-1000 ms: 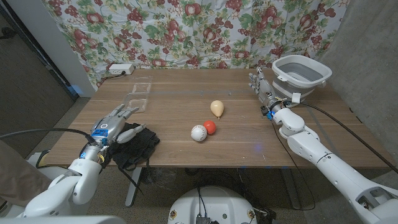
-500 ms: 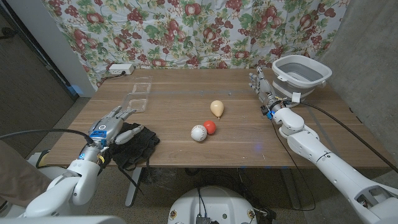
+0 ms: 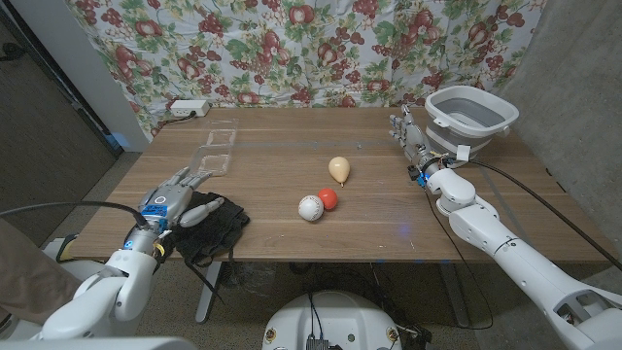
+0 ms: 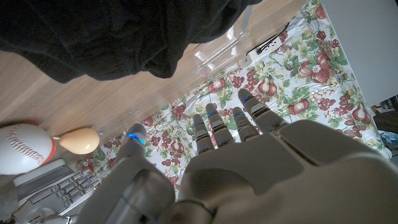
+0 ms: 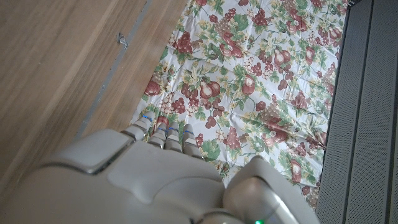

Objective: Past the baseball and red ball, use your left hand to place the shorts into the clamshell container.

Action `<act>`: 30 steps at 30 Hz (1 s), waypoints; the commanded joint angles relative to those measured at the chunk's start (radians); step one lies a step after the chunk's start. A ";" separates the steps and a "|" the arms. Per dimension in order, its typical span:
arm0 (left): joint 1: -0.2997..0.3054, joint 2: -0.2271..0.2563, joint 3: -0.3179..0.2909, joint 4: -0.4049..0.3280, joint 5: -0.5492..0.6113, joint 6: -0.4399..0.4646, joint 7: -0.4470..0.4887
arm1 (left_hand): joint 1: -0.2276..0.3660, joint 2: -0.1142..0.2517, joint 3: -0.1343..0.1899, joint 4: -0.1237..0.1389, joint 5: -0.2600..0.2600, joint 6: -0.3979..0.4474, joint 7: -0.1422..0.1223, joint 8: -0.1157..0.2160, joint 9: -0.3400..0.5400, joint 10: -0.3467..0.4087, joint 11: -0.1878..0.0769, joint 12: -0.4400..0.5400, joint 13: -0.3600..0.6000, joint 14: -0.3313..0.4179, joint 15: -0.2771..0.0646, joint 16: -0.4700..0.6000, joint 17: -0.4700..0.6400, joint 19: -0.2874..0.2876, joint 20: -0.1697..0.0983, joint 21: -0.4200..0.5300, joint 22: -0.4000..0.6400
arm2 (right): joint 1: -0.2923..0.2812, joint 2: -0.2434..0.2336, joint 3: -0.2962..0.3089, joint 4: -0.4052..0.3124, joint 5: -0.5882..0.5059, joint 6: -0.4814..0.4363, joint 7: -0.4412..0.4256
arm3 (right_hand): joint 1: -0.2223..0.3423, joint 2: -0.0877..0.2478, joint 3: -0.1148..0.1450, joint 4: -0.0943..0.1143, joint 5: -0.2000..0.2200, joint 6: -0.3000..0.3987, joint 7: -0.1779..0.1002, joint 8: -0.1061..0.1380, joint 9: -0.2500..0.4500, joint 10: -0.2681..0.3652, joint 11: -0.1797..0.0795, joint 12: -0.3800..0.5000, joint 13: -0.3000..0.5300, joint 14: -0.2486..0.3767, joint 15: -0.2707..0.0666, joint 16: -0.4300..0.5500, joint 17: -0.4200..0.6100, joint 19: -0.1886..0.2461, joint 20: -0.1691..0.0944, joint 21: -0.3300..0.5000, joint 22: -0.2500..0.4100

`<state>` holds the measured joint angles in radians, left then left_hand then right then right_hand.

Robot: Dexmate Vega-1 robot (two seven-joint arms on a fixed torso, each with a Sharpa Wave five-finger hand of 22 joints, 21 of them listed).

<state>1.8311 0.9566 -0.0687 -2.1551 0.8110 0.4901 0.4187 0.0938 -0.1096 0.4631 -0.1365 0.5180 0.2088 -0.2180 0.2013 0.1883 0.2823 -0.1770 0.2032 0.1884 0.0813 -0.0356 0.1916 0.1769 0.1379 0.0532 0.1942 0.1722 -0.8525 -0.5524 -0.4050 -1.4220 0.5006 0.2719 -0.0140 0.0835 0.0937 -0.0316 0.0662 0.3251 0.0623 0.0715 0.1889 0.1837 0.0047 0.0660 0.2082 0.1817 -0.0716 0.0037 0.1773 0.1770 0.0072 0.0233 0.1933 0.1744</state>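
The black shorts [image 3: 212,229] lie crumpled at the table's near left corner, partly over the edge. My left hand [image 3: 178,195] hovers at their left side, fingers spread and holding nothing, its thumb over the cloth. In the left wrist view the shorts [image 4: 93,37] spread just beyond my left hand [image 4: 249,168]. The clear clamshell container [image 3: 218,147] lies open farther back on the left, also seen as the clamshell [image 4: 222,51] past the cloth. The baseball [image 3: 309,206] and red ball [image 3: 328,197] touch each other mid-table. My right hand [image 3: 412,136] stands open at the far right, fingers straight.
A tan pear-shaped object [image 3: 338,169] lies behind the two balls. A grey tub [image 3: 471,111] stands at the back right corner beside my right hand. A white power strip [image 3: 188,107] sits at the back left, against the floral curtain.
The left hand's fingers have drawn back a little toward the near edge over the shorts. The shorts, balls and right hand have not moved.
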 commanded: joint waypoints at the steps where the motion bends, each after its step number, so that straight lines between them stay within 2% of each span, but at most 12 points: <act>1: 0.025 -0.004 -0.004 -0.004 0.010 0.019 0.007 | 0.001 -0.009 -0.004 0.001 0.007 0.009 -0.002 0.003 0.005 -0.004 0.005 -0.002 0.004 -0.002 -0.153 -0.004 0.003 -0.003 -0.019 -0.006 0.003 | 0.004 0.000 -0.003 0.002 0.003 -0.004 0.007 | 0.005 0.003 0.001 -0.003 0.008 0.002 0.003 0.003 0.002 0.009 0.002 0.003 0.003 -0.002 -0.002 0.007 0.002 0.001 0.009 0.004 0.005; 15: 0.025 -0.016 -0.007 0.017 0.002 0.019 0.021 | 0.003 -0.010 -0.003 -0.001 0.012 0.009 -0.002 0.002 0.005 -0.012 0.005 -0.004 0.004 -0.007 -0.154 -0.006 0.003 -0.001 -0.034 -0.004 0.004 | 0.015 0.004 -0.011 0.008 -0.006 -0.010 0.009 | 0.006 0.003 0.001 -0.003 0.008 0.002 0.002 0.003 0.002 0.008 0.000 0.003 0.003 -0.002 -0.002 0.007 0.002 0.002 0.010 0.004 0.005; 19: 0.013 -0.020 0.001 0.032 -0.003 0.016 0.030 | 0.008 -0.012 -0.002 -0.004 0.017 -0.010 -0.002 -0.005 0.004 -0.041 0.009 -0.013 0.004 -0.011 -0.153 -0.007 0.003 0.000 -0.036 -0.002 0.004 | 0.014 0.004 -0.010 0.005 -0.003 -0.016 0.006 | 0.005 0.003 0.001 -0.003 0.008 0.002 0.002 0.003 0.002 0.008 0.000 0.003 0.003 -0.001 -0.002 0.007 0.002 0.003 0.010 0.004 0.005; 30: -0.009 -0.037 0.038 0.051 0.006 0.060 0.055 | 0.015 -0.020 -0.003 -0.010 0.022 -0.030 -0.002 -0.011 0.004 -0.049 0.009 -0.012 0.004 -0.014 -0.152 -0.007 0.003 0.005 -0.046 -0.001 0.004 | 0.014 0.001 -0.013 0.000 -0.005 -0.028 0.005 | 0.005 0.003 0.001 -0.003 0.008 0.002 0.002 0.003 0.002 0.008 0.001 0.003 0.003 -0.001 -0.003 0.007 0.002 0.003 0.010 0.004 0.005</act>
<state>1.8442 0.9385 -0.0644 -2.1250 0.8128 0.5116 0.4497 0.1045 -0.1202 0.4576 -0.1421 0.5328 0.1843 -0.2155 0.1947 0.1883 0.2377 -0.1716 0.1922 0.1884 0.0681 -0.0342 0.1847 0.1770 0.1401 0.0167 0.1885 0.1747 -0.8401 -0.5494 -0.4144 -1.4167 0.4976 0.2548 -0.0073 0.0835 0.0937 -0.0316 0.0662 0.3251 0.0623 0.0716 0.1889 0.1836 0.0082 0.0695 0.2082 0.1817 -0.0716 0.0037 0.1773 0.1770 0.0072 0.0233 0.1933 0.1744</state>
